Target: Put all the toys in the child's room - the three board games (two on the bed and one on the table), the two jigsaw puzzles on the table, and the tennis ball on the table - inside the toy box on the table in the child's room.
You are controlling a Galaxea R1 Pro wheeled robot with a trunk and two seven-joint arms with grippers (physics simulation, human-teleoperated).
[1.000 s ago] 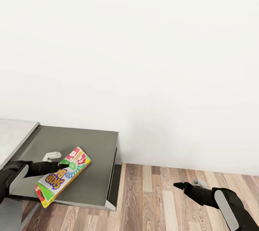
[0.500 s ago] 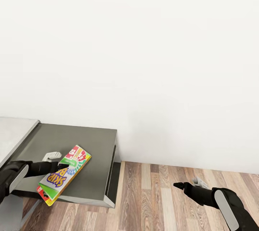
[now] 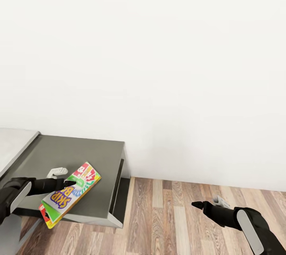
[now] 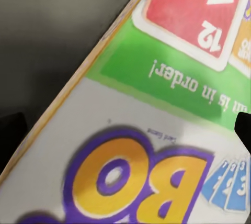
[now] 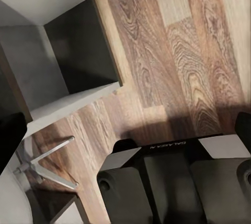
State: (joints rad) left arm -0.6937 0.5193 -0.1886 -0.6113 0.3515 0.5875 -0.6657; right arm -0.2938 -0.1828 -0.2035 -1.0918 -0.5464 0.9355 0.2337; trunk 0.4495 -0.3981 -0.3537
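A green-red board game (image 3: 68, 194) is held by the left gripper (image 3: 68, 183) over the dark counter (image 3: 87, 155) at 8 o'clock; the right gripper (image 3: 198, 205), empty, is wide open above the wooden floor (image 3: 171, 223).

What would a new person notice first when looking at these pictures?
Most striking is the colourful board game held by the left gripper above the dark grey lower section of the table, at the head view's lower left. The right gripper hangs empty over the wooden floor, under a large blank white wall.
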